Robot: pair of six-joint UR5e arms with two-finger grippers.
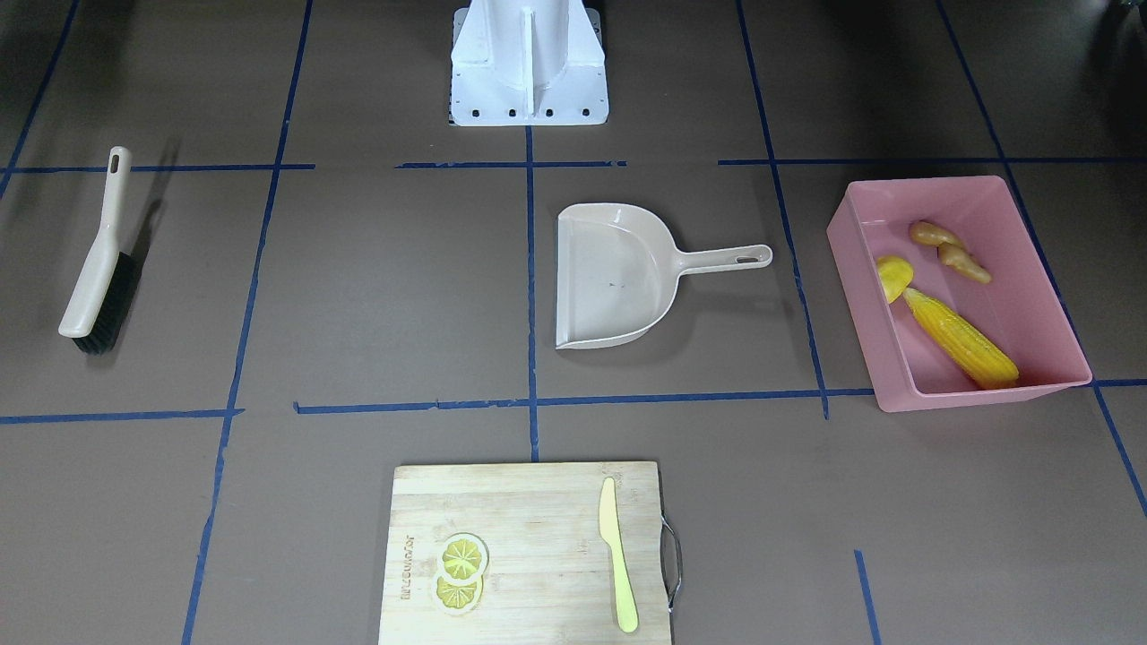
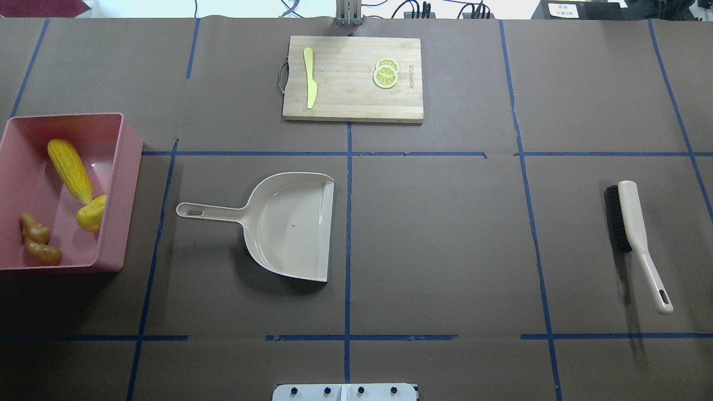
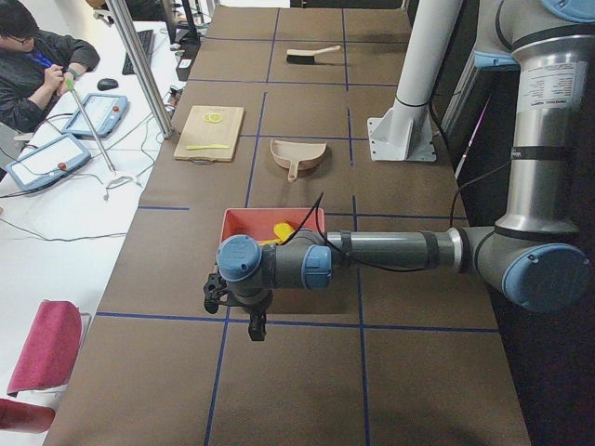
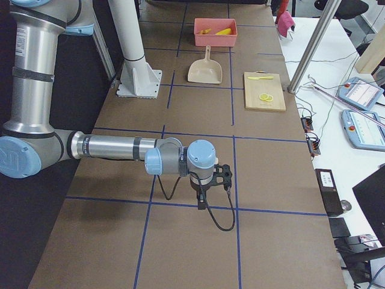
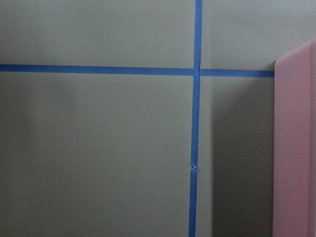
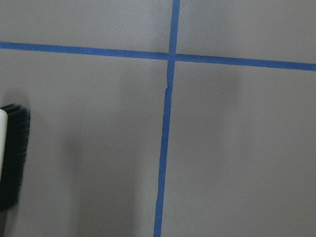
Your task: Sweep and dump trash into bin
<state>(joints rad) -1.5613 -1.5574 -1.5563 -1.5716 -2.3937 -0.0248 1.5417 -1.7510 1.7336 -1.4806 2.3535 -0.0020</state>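
Observation:
The pink bin (image 1: 923, 184) stands on the table at the robot's left; it also shows in the overhead view (image 2: 120, 195). Inside it lie the yellow corn cob (image 1: 963, 340), the rounded yellow lump (image 1: 893, 276) and the tan ginger root (image 1: 950, 249). The beige dustpan (image 1: 618, 278) lies empty mid-table. The brush (image 1: 99, 269) lies at the robot's right. My left gripper (image 3: 216, 295) hovers over bare table beside the bin's end. My right gripper (image 4: 224, 176) hovers over bare table near the brush. I cannot tell whether either is open or shut.
A wooden cutting board (image 2: 351, 106) at the far edge carries a pale yellow knife (image 2: 309, 78) and lemon slices (image 2: 385, 73). The bin's wall (image 5: 296, 148) shows in the left wrist view, the brush bristles (image 6: 12, 158) in the right wrist view. An operator sits at a side desk.

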